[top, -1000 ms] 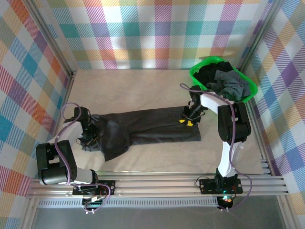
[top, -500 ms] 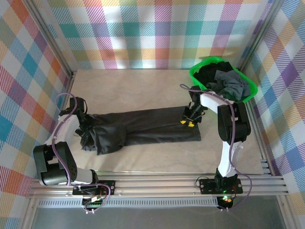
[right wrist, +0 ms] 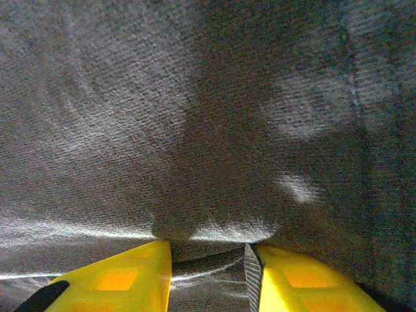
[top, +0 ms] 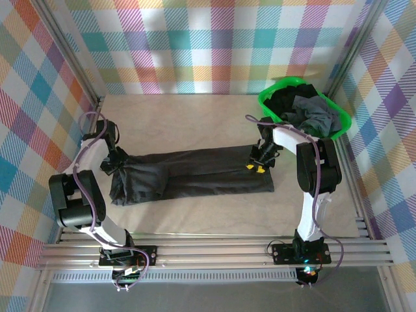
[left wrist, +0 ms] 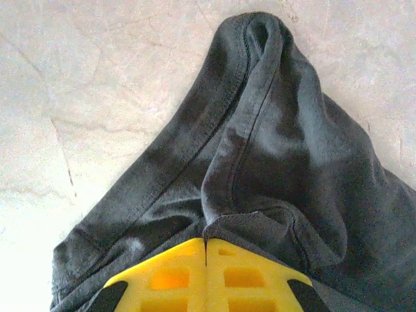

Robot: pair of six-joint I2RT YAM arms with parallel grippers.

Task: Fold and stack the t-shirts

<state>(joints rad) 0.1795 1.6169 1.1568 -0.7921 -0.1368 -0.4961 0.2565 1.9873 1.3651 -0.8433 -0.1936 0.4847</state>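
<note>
A charcoal t-shirt (top: 195, 175) lies as a long folded strip across the middle of the table. My left gripper (top: 116, 160) is at its left end; in the left wrist view the yellow fingers (left wrist: 162, 276) meet with a bunched hem of the t-shirt (left wrist: 273, 149) pinched between the tips of the gripper (left wrist: 205, 242). My right gripper (top: 255, 166) rests on the strip's right end. In the right wrist view its fingers (right wrist: 123, 276) stand a little apart, resting on the t-shirt (right wrist: 214, 229) with nothing clamped between them.
A bright green basket (top: 270, 97) stands at the back right with more dark shirts (top: 311, 114) heaped in it. Checked walls close in the table on three sides. Bare tabletop (top: 182, 120) lies behind the strip and also in front of it.
My left gripper moved back and to the left with the shirt's left end, pulling the drooping flap straight. The right arm stayed still.
</note>
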